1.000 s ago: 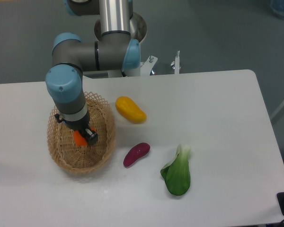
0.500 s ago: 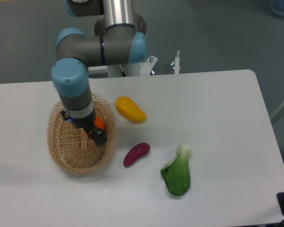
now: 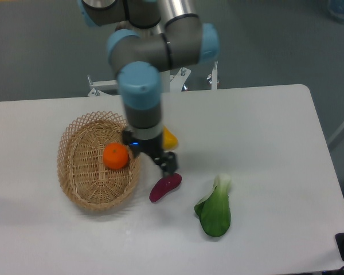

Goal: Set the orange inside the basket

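Tool (image 3: 167, 166) of mine hangs well above the bench (image 3: 264, 126), just to the right of the basket (image 3: 80, 189) and directly above the upper end of the purple vegetable (image 3: 164, 187). It carries nothing. The fingers are dark and seen from above, and they stand wide open.

My arm (image 3: 142, 103) comes down from the back edge of the bench and covers most of the yellow fruit (image 3: 170, 138); only a small yellow part shows at the right side of my wrist. The purple vegetable lies on the bench just beside the basket's right rim, with its long axis going from lower left to upper right, and the tool is well above its upper end. More to the right, well apart from the basket, lies the green leafy vegetable (image 3: 214, 211), with the pale stem end pointing to the back and the dark leaves to the front.

The orange (image 3: 116, 156) is inside the basket, in the right part near the rim, and apart from the tool. It is round, so it has no long axis and no direction I can name. The basket is oval, and its long axis goes from back to front, a little tilted.
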`<action>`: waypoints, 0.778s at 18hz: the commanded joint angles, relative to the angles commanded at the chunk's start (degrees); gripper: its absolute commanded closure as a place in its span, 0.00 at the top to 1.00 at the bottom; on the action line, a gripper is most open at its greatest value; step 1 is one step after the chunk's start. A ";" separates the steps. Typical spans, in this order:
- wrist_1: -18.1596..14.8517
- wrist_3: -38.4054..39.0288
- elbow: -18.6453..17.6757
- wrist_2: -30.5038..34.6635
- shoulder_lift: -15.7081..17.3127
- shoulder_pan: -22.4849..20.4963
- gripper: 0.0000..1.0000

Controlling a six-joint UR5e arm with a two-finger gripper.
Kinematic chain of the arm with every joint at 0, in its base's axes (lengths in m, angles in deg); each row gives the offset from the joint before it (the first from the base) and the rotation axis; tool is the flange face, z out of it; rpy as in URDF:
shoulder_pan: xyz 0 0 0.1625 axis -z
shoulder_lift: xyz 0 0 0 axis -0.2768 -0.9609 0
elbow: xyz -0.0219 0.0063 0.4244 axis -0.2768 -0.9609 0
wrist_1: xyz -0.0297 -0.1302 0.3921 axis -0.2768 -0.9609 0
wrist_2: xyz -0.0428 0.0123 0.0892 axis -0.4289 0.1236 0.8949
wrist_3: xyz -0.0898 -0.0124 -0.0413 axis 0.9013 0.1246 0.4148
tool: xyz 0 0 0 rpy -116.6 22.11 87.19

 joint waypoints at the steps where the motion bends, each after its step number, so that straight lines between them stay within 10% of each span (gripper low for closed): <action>1: 0.26 -1.05 0.00 -0.09 -0.26 -2.10 1.00; 14: 4.57 -10.29 0.09 -4.13 -3.16 -12.49 1.00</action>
